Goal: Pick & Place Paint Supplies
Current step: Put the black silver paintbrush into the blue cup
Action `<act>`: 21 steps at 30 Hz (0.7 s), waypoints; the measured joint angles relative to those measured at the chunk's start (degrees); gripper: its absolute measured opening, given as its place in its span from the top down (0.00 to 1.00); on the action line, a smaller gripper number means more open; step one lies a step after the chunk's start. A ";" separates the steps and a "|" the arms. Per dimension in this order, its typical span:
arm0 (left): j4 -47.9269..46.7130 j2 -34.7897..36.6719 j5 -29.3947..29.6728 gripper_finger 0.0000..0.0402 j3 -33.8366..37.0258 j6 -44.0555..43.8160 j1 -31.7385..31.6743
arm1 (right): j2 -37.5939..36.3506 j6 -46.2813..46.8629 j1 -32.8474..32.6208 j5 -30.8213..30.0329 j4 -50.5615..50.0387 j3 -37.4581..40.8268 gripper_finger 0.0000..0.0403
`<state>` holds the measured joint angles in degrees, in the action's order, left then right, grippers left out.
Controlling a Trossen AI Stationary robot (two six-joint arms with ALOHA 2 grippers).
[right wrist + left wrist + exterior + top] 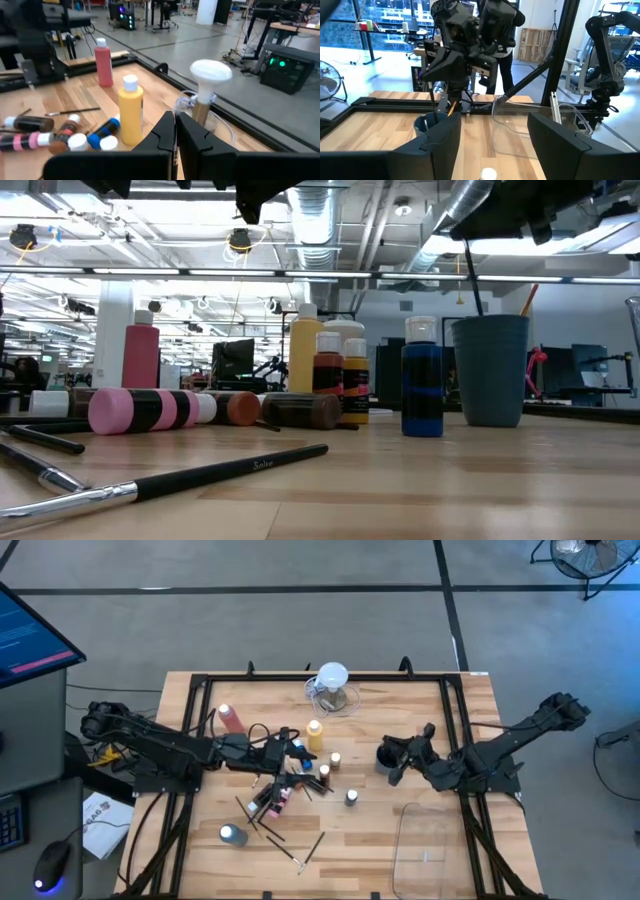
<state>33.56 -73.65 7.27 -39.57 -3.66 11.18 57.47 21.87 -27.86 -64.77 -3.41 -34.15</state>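
Observation:
Paint bottles lie and stand mid-table: a yellow squeeze bottle (pixel 315 733), a pink-red one (pixel 230 718), and small white-capped bottles (pixel 335 758). Thin dark brushes (pixel 300 850) lie near the front. My left gripper (pixel 297 752) hovers level over the bottle pile, open, with nothing between its fingers (pixel 445 140). My right gripper (pixel 393 762) is above a grey-blue cup (pixel 490 370) and shut on a thin dark paintbrush (pixel 472 280). A second brush (pixel 528 295) leans in the cup. My right gripper pinches the paintbrush by its upper end (pixel 431 92) between its two shut fingers, coming in nearly level from the table's right. The brush hangs almost upright below the fingers, and its lower end is inside the cup (pixel 422 122).
A lamp with a white round top (pixel 332 680) stands at the far middle. A clear plastic bin (pixel 430 840) lies at the front right. A black frame (pixel 200 690) rims the wooden table. A small white-capped bottle (pixel 232 834) stands at the front left.

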 joint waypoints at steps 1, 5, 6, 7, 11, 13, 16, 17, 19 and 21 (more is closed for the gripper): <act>0.05 -0.02 0.00 0.46 0.00 0.05 0.00 | 0.00 0.95 0.00 -0.02 -1.32 0.00 1.00; 0.48 -0.02 0.02 0.46 0.00 0.10 0.00 | 0.01 4.07 0.05 0.00 -5.15 0.00 1.00; 0.50 -0.02 0.00 0.47 0.00 0.28 0.00 | 0.02 4.50 0.14 0.03 -5.58 0.00 1.00; 0.66 -0.04 0.02 0.47 0.00 0.40 0.00 | 0.02 4.66 0.19 0.08 -5.79 0.00 1.00; 1.31 -0.06 0.02 0.46 -0.02 0.45 0.00 | 0.02 5.30 -0.05 0.15 -6.28 0.00 1.00; 1.33 -0.06 0.02 0.46 -0.02 0.45 0.00 | 0.02 5.73 -0.45 0.15 -6.34 0.00 1.00; 1.52 -0.06 0.00 0.47 -0.02 0.45 -0.27 | 0.04 6.53 -0.74 0.17 -6.49 0.00 0.99; 1.58 -0.05 -0.01 0.47 -0.02 0.45 -0.43 | 0.04 6.67 -0.74 0.17 -6.50 0.00 0.99; 1.64 -0.04 -0.01 0.47 -0.02 0.45 -0.76 | 0.04 6.76 -0.72 0.17 -6.51 0.00 0.99; 1.68 -0.06 0.00 0.46 -0.02 0.45 -1.01 | 0.04 7.39 -0.72 0.17 -6.69 0.00 1.00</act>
<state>35.24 -73.71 7.27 -39.59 -3.20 10.17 57.52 29.27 -28.58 -64.60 -10.10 -34.15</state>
